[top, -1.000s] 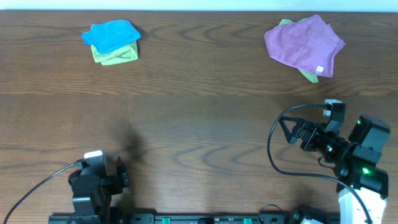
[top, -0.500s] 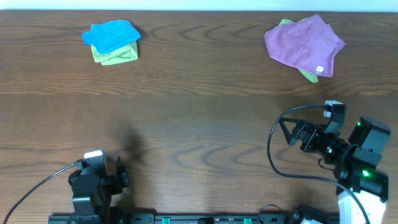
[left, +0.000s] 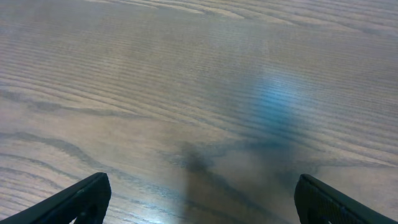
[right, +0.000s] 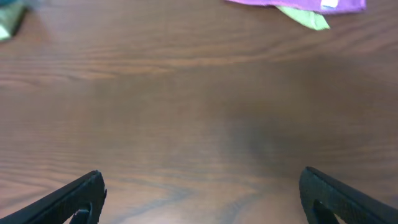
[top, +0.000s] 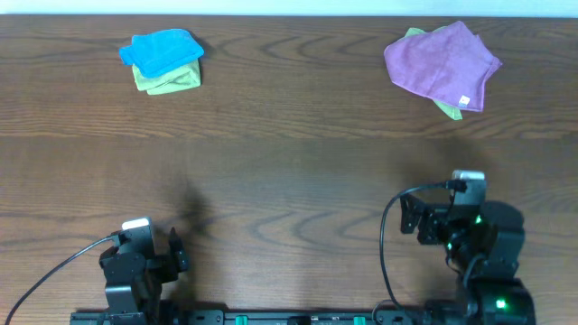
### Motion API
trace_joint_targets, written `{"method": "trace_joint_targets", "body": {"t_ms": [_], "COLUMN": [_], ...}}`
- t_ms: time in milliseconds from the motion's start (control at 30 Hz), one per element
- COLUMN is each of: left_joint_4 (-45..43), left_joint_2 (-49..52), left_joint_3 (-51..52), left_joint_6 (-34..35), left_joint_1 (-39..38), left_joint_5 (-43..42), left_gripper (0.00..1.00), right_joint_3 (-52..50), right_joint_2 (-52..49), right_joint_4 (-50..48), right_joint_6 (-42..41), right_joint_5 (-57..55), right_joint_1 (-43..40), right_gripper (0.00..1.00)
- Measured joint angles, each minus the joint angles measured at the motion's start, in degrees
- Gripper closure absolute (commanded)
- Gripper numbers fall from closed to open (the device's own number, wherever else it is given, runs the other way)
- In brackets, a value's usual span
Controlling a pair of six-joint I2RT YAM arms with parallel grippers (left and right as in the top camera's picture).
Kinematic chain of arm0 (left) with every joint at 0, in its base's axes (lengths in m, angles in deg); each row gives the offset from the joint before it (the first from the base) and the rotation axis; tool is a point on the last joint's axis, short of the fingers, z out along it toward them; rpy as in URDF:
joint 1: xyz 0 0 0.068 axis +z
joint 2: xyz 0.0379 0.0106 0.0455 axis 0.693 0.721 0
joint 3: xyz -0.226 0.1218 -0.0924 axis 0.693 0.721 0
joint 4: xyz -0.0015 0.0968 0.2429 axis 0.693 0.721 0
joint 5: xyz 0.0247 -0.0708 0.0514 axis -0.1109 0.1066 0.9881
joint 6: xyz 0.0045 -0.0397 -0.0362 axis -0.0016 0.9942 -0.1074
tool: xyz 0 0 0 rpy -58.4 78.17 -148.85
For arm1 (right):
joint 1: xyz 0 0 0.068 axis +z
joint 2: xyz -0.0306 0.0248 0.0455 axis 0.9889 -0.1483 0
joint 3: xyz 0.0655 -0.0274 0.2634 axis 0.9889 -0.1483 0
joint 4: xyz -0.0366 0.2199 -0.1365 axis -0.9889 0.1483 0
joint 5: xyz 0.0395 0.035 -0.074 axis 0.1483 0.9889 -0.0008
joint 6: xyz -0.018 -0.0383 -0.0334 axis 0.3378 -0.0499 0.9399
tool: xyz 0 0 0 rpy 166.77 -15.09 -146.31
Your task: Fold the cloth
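The sky-blue cloth lies folded on top of a lime-green cloth at the table's far left. My left gripper rests at the near left edge, open and empty, its fingertips wide apart in the left wrist view over bare wood. My right gripper is at the near right, open and empty; in the right wrist view its fingers are spread over bare wood. Both grippers are far from the blue cloth.
A purple cloth lies over another lime-green cloth at the far right; both show at the top of the right wrist view. The brown wooden table spans the view.
My right arm has drawn back and swung left toward the near edge. The left arm and the cloths have not moved.
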Motion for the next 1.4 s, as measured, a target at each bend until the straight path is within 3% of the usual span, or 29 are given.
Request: {"method": "trace_joint_targets", "body": {"t_ms": [500,900,1400], "left_joint_4": [0.09,0.09,0.11], "left_joint_2": [-0.13,-0.13,-0.13], "left_joint_3": [0.00,0.02,0.02], "left_joint_6": [0.00,0.00,0.00], "left_joint_1": [0.00,0.00,0.00], "left_joint_5": [0.02,0.02,0.02], "left_gripper": [0.05,0.05,0.05], "right_joint_3": [-14.10,-17.22,-17.27], "right_joint_2": [19.37,23.54,25.81], "right_joint_4": [0.63,1.20,2.16], "right_joint_6": [4.96,5.86,5.88], "right_joint_5": [-5.01,-8.50,-12.02], "right_joint_1": [2.19,7.19,7.61], "right_gripper": [0.01,0.01,0.01]}}
